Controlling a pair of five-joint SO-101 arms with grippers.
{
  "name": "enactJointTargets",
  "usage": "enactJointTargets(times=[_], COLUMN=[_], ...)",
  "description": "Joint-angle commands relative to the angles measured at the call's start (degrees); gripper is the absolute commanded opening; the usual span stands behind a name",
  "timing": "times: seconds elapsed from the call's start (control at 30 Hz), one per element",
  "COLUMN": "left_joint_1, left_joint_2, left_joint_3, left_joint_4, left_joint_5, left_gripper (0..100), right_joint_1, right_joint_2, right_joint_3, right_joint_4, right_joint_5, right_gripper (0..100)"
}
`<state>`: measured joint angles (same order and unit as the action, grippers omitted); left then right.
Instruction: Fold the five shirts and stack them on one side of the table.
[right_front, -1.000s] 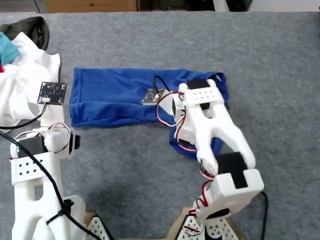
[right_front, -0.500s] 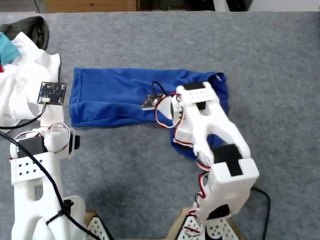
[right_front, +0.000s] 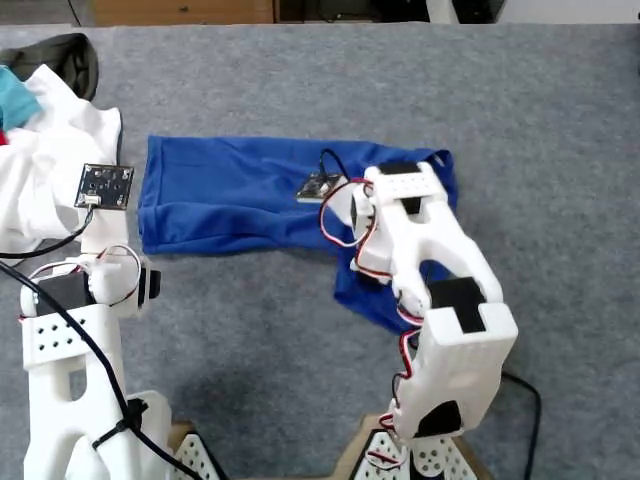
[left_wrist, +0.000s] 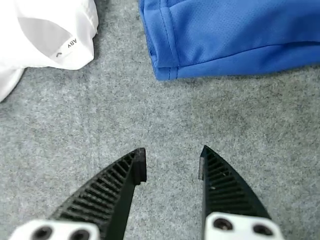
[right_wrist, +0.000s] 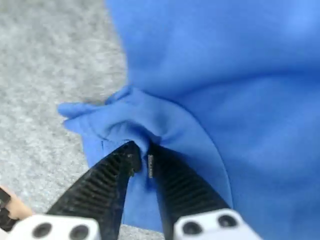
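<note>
A blue shirt (right_front: 230, 195) lies partly folded across the middle of the grey table, with one flap (right_front: 375, 300) pulled toward the front. My right gripper (right_wrist: 143, 152) is shut on a bunched fold of that blue shirt (right_wrist: 210, 90); the right arm (right_front: 420, 250) stands over the shirt's right end. My left gripper (left_wrist: 170, 165) is open above bare carpet, just short of the blue shirt's folded corner (left_wrist: 165, 70). A white shirt (right_front: 45, 150) lies crumpled at the far left, also seen as the white shirt (left_wrist: 45, 35) in the left wrist view.
Teal (right_front: 15, 100) and dark (right_front: 65, 55) garments lie at the table's back left corner beside the white one. Grey carpet (right_front: 550, 120) stretches bare on the right and at the back. The left arm (right_front: 80, 320) stands at the front left.
The right arm has shifted slightly back and right, dragging the blue flap so more of it spreads toward the front. The left arm has not moved.
</note>
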<state>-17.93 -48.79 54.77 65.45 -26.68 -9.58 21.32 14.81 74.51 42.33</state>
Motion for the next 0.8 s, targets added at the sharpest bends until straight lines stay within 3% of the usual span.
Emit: enactJointTargets(times=[0.0, 0.33, 0.77], left_joint_1=[-0.09, -0.09, -0.09], left_joint_2=[-1.01, -1.01, -1.01], left_joint_3=[-0.18, -0.18, -0.18], left_joint_4=[-1.05, -1.05, -0.97], left_joint_5=[-0.26, -0.26, -0.26], left_gripper=[19, 19, 19], right_joint_1=[3.21, 3.21, 3.74], right_joint_2=[0.13, 0.48, 13.49], right_joint_3=[-5.49, -34.15, -57.19], right_joint_4=[2.11, 17.05, 15.12], right_joint_5=[-1.14, -1.76, 0.35], right_gripper=[0.9, 0.9, 0.9])
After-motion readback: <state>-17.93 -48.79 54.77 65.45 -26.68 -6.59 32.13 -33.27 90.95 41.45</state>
